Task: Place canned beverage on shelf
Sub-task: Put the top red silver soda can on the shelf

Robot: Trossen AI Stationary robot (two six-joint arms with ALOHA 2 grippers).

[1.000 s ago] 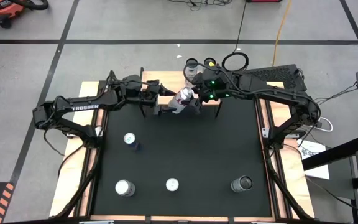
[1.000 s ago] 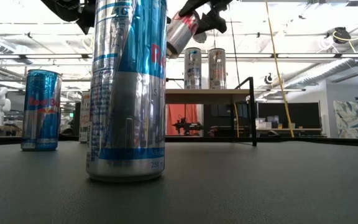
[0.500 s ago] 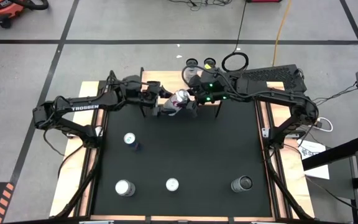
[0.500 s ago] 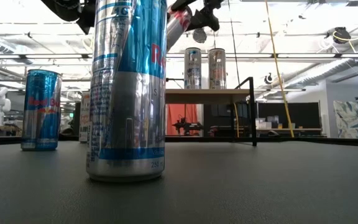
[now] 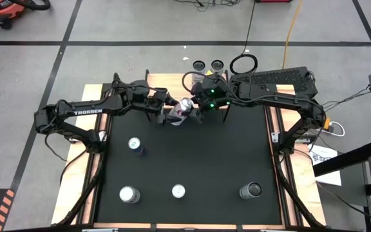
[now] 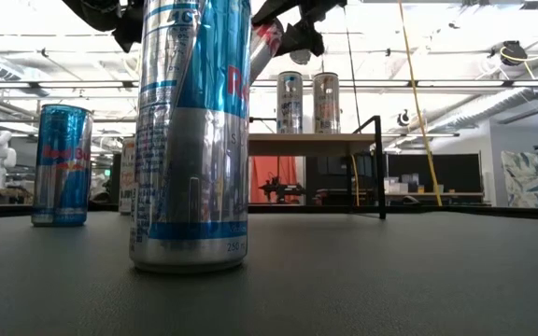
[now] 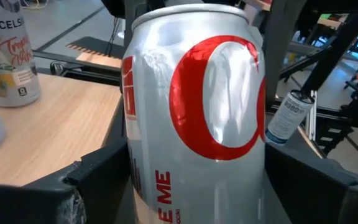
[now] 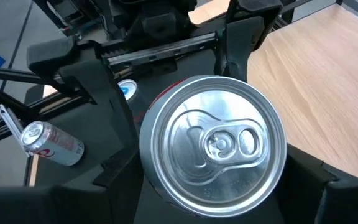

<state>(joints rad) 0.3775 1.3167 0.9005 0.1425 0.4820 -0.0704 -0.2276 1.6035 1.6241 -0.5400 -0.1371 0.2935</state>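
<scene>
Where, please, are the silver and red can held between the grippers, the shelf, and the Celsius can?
Silver and red can [image 7: 194,118]: left wrist view, on its side wall.
Shelf [image 7: 48,134]: left wrist view, bare pale wood top.
Celsius can [image 7: 12,53]: left wrist view, on its printed label.

Two cans [image 6: 307,103] atop shelf [image 6: 314,138] (far back).

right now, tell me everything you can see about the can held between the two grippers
The silver can has a big red curved mark, red lettering and an unopened pull-tab top. It hangs tilted above the black mat, in front of the shelf. The left gripper and right gripper both flank it; dark fingers sit on either side.
</scene>
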